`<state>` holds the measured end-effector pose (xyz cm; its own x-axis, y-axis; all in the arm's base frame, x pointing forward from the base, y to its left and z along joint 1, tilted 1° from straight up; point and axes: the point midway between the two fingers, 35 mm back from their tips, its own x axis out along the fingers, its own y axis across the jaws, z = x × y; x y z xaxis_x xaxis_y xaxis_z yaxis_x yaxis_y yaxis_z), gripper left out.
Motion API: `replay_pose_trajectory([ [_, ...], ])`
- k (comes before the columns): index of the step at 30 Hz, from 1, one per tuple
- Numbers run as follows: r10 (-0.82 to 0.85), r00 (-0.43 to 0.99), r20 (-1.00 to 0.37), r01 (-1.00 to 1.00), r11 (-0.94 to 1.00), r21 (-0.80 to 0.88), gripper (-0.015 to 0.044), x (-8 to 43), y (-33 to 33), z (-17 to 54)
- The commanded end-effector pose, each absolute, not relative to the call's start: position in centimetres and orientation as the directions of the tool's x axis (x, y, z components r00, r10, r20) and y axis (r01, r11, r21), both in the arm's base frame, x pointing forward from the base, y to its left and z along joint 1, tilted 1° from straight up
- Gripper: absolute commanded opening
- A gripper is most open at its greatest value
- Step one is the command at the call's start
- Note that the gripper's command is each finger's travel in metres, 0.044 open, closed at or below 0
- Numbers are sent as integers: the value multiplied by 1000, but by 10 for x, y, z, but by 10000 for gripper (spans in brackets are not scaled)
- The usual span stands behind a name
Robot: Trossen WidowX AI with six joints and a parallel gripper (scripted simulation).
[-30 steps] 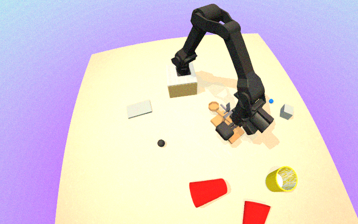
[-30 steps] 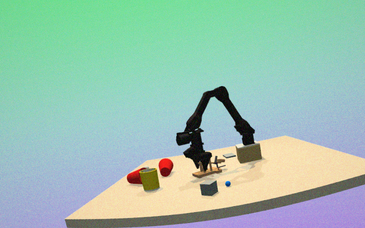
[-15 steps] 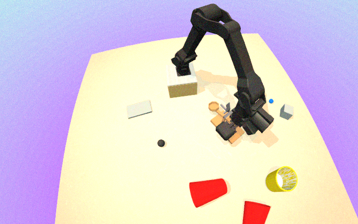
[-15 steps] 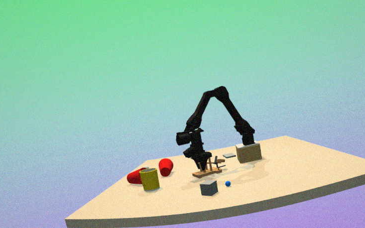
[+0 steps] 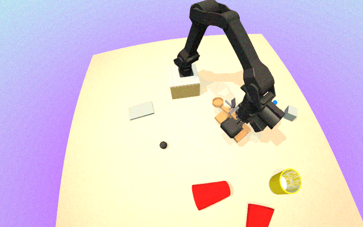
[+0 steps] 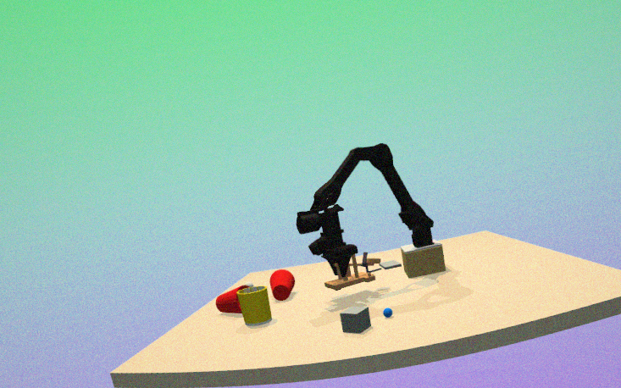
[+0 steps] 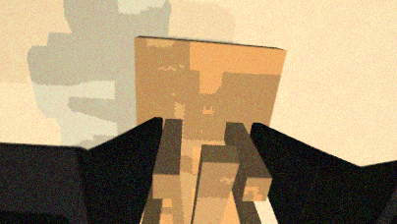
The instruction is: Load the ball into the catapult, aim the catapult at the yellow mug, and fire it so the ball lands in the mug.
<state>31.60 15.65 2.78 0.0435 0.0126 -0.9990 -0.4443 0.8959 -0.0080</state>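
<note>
The orange wooden catapult (image 5: 221,116) (image 6: 364,279) (image 7: 246,93) is raised a little above the table, with its shadow below it in the exterior view. My gripper (image 6: 342,274) (image 7: 206,128) is shut on its upright posts. In the top view the arm hides part of the catapult; its round cup (image 5: 218,101) shows, and no ball is seen in it. A blue ball (image 5: 274,102) (image 6: 387,313) lies on the table near the grey block. A black ball (image 5: 163,144) lies left of the catapult in the top view. The yellow mug (image 5: 276,185) (image 6: 256,307) stands upright.
Two red cups (image 5: 211,195) (image 5: 258,215) (image 6: 281,285) lie on their sides near the mug. A grey block (image 5: 290,113) (image 6: 356,320) stands by the blue ball. A flat grey plate (image 5: 141,110) (image 6: 390,264) lies near the arm's pedestal (image 5: 185,91) (image 6: 423,261).
</note>
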Motion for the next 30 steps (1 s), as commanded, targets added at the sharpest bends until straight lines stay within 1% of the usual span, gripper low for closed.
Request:
replay_pose_trajectory([
  [1, 13, 46, -999, -443, 896, -8, 0, 317, 157, 25],
  [25, 13, 45, -999, -443, 897, -8, 0, 318, 157, -15],
  [30, 9, 37, -999, -442, 897, -8, 0, 317, 156, -13],
])
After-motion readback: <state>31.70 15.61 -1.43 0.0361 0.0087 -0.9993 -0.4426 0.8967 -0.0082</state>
